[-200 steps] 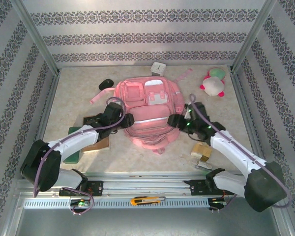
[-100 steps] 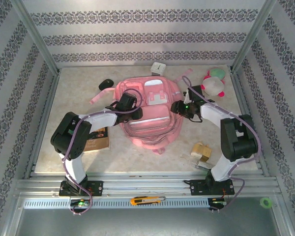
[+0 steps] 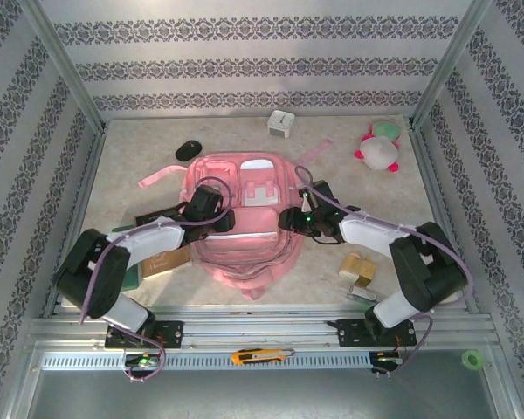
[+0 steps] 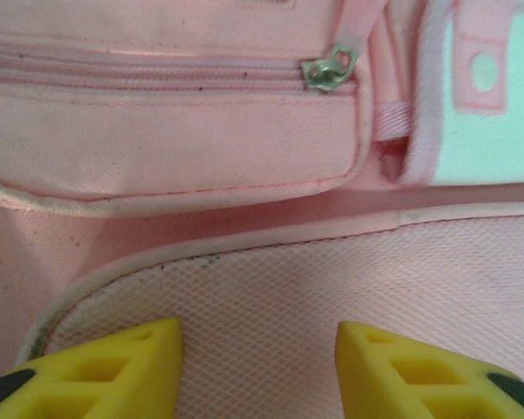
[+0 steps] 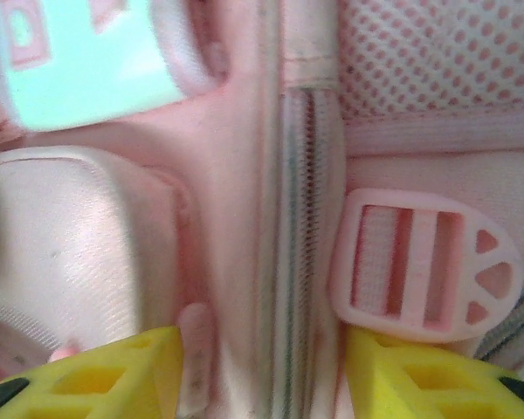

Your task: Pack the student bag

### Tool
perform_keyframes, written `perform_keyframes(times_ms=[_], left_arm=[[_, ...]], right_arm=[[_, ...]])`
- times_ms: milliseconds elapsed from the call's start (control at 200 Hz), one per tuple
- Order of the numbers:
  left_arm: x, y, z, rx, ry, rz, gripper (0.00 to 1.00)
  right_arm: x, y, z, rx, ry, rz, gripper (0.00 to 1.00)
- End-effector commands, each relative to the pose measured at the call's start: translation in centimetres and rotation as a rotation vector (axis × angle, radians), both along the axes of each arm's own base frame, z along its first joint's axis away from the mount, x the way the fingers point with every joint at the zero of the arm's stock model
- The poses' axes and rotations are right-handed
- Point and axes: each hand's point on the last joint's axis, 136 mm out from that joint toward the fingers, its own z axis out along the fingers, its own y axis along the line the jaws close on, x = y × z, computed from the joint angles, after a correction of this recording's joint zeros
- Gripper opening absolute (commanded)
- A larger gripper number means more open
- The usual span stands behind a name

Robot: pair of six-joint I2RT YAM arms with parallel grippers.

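The student bag (image 3: 244,249), a large pink backpack, lies flat mid-table with its front pockets up. My left gripper (image 3: 224,223) is over its left side. In the left wrist view that gripper (image 4: 258,340) stands open, its yellow fingers apart over a pale mesh panel of the bag (image 4: 271,271), below a zipped pocket with a metal pull (image 4: 329,68). My right gripper (image 3: 286,218) is at the bag's right edge. In the right wrist view it (image 5: 262,349) is open over a ridge of fabric with a zip (image 5: 301,218), beside a pink buckle (image 5: 424,266).
A plush toy (image 3: 377,148) and a white box (image 3: 281,122) sit at the back, a black oval object (image 3: 189,149) at back left. Wooden blocks (image 3: 360,266) lie right of the bag, a book (image 3: 162,260) under the left arm. A utility knife (image 3: 258,356) rests on the front rail.
The bag has slid left and toward the near edge. Both grippers have come nearer with it and closer together. The left arm has folded lower over the book.
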Motion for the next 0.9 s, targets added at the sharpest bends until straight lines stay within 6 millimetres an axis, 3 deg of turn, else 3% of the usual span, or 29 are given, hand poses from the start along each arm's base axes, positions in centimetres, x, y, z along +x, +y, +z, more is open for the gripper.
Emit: perform_keyframes(times_ms=[0, 120, 230, 405, 485, 620, 899], left_arm=[[0.1, 1.2, 4.7, 0.130, -0.140, -0.095, 0.57], [-0.2, -0.7, 10.4, 0.193, -0.364, -0.370, 0.62], [-3.2, -3.6, 11.9, 0.225, -0.481, -0.723, 0.62], [-8.9, -6.9, 8.4, 0.278, -0.517, -1.222, 0.60], [-9.6, -8.0, 6.4, 0.351, -0.512, -1.317, 0.60], [-9.3, -9.2, 3.4, 0.472, -0.500, -1.400, 0.63], [-7.3, -11.1, 1.0, 0.531, -0.512, -1.382, 0.69]], right_arm=[[0.7, -1.4, 5.8, 0.005, -0.143, -0.048, 0.55], [0.2, -3.2, 11.2, 0.018, -0.281, -0.053, 0.56], [-0.5, -4.9, 14.2, 0.062, -0.392, -0.067, 0.56], [-2.3, -5.1, 17.0, 0.097, -0.521, 0.015, 0.56], [-2.7, -5.0, 16.9, 0.101, -0.536, 0.036, 0.56], [-2.8, -4.9, 16.2, 0.117, -0.525, 0.039, 0.56], [-3.0, -4.4, 15.7, 0.160, -0.522, 0.049, 0.56]])
